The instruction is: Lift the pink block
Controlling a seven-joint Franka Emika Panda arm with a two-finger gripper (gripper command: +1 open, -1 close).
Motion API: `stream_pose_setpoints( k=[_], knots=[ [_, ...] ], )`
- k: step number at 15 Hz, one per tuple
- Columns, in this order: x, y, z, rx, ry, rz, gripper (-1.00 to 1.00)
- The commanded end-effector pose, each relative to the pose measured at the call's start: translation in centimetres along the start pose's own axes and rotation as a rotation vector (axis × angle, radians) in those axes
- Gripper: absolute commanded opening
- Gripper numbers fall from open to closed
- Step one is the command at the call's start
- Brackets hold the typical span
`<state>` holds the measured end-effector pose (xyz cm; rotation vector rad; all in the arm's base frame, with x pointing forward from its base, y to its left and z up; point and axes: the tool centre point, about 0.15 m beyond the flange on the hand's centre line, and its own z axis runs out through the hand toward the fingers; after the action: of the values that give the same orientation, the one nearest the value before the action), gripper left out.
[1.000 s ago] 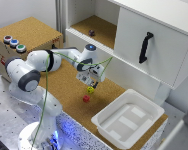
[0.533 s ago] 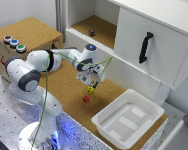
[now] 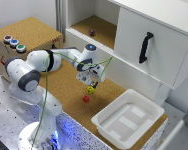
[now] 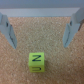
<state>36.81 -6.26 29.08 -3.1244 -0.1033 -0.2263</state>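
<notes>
Pink block (image 3: 86,99) rests on cork just beside yellow cube (image 3: 90,90); above the cube, gripper (image 3: 93,83) hovers with jaws wide.

Exterior view looks down from afar; wrist view looks closely down; both share the yellow cube (image 3: 90,90).

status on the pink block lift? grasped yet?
Done: nothing yet. The pink block sits on the cork surface, ungrasped. In hand: the gripper hangs open and empty above the yellow cube, which the wrist view shows lying near the open fingers; the pink block is not in that view. Left: shift over to the pink block, descend, close, lift.
</notes>
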Motion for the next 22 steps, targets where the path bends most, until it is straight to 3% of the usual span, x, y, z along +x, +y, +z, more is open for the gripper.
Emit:
stream_pose_setpoints(
  k=[1, 7, 17, 18, 22],
  knots=[
    [-3.9, 2.7, 2.6, -0.052, -0.033, 0.013, 1.0],
    [-7.2, 2.9, 6.4, -0.005, -0.074, -0.084, 1.0],
    [-8.5, 3.2, 8.6, -0.012, -0.14, -0.133, 1.0],
    [-8.9, 3.0, 8.7, -0.019, -0.151, -0.141, -1.0],
    [-9.5, 2.5, 8.5, -0.021, -0.158, -0.119, -1.0]
  ],
)
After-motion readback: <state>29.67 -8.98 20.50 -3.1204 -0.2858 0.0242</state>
